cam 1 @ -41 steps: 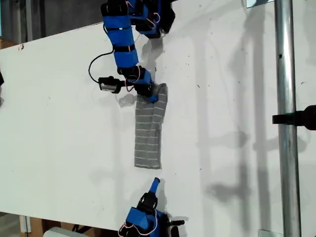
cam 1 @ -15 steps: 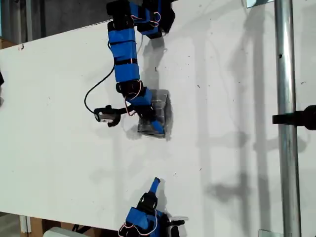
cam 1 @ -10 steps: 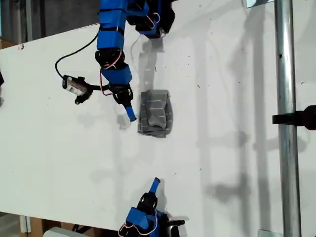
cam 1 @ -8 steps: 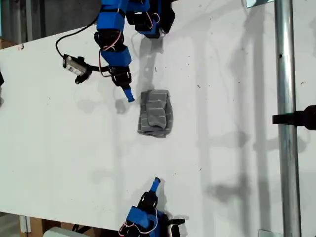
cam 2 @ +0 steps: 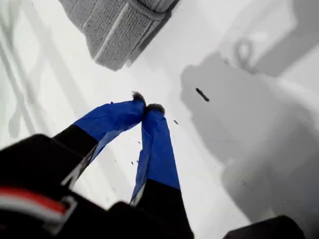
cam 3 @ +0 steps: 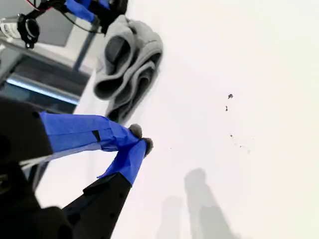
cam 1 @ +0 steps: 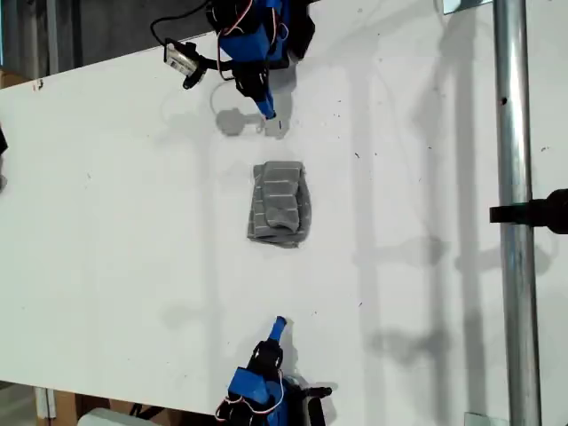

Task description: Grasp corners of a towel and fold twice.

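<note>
I am looking at the grey white-striped towel (cam 1: pixel 280 203), lying folded into a soft, light bundle on the white surface (cam 1: pixel 115 248), ahead of both closed, empty jaws. My first gripper (cam 2: pixel 146 108) and second gripper (cam 3: pixel 139 139) are hovering apart from it; any regrasp belongs at a loose outer corner.

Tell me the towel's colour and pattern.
Grey with thin white stripes; the towel shows best in the exterior view.

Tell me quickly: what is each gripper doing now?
My first gripper: closed, holding nothing.
My second gripper: closed, holding nothing.
</note>
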Controlling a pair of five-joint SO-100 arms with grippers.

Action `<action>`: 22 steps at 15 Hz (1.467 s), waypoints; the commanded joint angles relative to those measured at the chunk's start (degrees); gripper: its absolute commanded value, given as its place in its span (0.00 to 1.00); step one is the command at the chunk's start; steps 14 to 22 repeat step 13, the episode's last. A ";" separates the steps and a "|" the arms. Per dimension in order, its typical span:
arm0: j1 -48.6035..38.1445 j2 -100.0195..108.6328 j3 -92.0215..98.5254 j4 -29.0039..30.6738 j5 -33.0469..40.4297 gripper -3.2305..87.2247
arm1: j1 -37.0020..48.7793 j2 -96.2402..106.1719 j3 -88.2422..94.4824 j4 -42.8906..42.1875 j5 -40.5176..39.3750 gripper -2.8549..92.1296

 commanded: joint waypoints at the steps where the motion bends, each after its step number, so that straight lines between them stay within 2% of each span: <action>1: -2.81 0.00 0.35 8.09 -8.79 0.01 | -0.88 0.26 0.35 3.43 5.36 0.08; 2: -2.37 0.18 0.35 8.00 -0.44 0.01 | -1.67 0.26 0.18 3.43 5.89 0.14; 3: -2.37 0.18 0.35 8.00 8.53 0.01 | -1.32 0.26 0.18 3.60 5.10 0.14; 4: -2.37 0.18 0.35 7.91 12.13 0.01 | -1.05 0.26 0.18 3.60 5.10 0.14; 22: -2.55 0.18 0.35 7.91 12.04 0.01 | -0.97 0.26 0.18 3.60 5.10 0.14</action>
